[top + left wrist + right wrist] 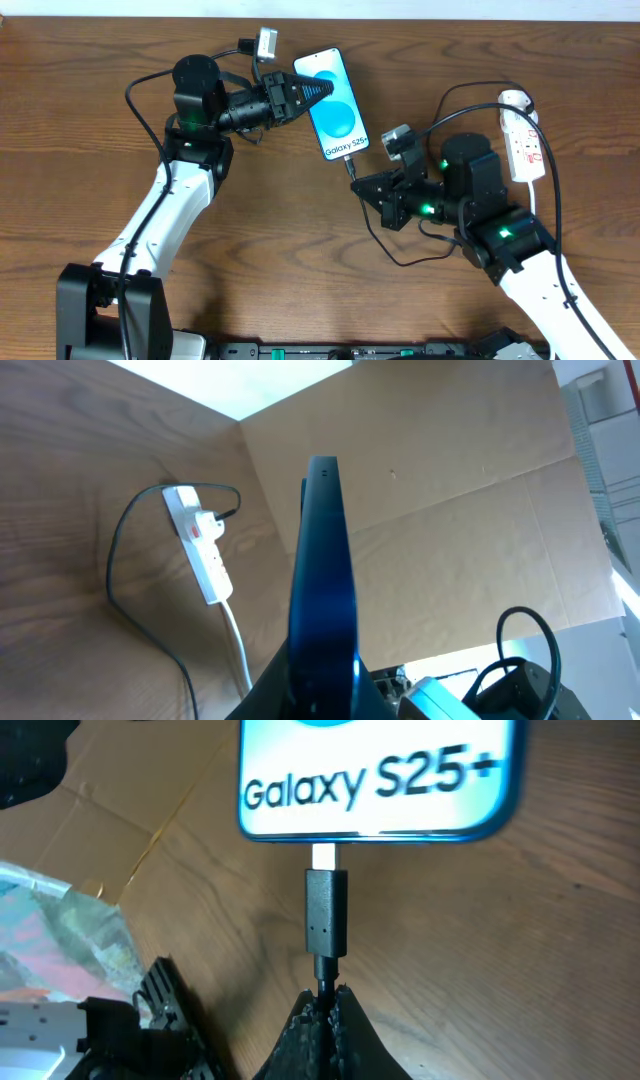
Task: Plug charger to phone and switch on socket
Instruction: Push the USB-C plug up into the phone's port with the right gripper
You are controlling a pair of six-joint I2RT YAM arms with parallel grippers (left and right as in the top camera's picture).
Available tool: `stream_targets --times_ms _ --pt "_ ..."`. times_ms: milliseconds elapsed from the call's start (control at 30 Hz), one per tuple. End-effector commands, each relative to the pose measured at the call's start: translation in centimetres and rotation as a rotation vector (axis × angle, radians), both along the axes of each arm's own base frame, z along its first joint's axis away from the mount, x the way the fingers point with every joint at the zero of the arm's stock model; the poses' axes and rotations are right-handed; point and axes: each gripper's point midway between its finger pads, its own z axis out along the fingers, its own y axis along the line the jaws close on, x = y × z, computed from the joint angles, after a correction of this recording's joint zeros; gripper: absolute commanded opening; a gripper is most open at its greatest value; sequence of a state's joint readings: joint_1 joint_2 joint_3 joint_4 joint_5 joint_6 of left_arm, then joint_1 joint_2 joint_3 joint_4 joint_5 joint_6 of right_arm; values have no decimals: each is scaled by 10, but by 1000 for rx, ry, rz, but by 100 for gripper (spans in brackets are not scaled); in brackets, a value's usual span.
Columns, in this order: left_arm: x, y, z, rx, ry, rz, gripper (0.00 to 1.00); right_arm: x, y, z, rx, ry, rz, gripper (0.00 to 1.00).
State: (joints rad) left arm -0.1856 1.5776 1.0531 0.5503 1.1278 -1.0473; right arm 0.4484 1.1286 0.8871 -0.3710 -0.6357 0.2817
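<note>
while tight on the phone (340,112), left gripper (318,92); right gripper (330,995) tight on the charger (326,915)

The top edge is cutting off the light-blue, black-edged phone (378,780) at 12 o'clock; the right gripper (328,998) is hiding the thin black charger cable (323,975) at 6 o'clock

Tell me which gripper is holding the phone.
The left gripper: it clamps the phone by its side edge, while the right gripper pinches the charger below it.

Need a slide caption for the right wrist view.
Right gripper pinches charger behind its plug, metal tip exposed at phone's bottom edge.
</note>
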Motion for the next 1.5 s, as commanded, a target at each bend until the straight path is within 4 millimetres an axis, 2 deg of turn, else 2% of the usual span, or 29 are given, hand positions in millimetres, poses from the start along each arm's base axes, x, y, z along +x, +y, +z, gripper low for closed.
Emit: stream_targets --times_ms 0,267,767,1467 --pt "-5 -3 8 -14 -2 -35 7 -5 7 3 12 -10 22 1" --pt "-7 -4 8 -15 0 -47 7 8 -2 -4 -55 -39 -57 1" --pt "-7 -4 9 -15 -1 -46 7 -3 1 -8 -44 6 -13 1" --pt "-9 -4 9 -4 -42 -59 7 -3 2 -6 -42 -12 0 1"
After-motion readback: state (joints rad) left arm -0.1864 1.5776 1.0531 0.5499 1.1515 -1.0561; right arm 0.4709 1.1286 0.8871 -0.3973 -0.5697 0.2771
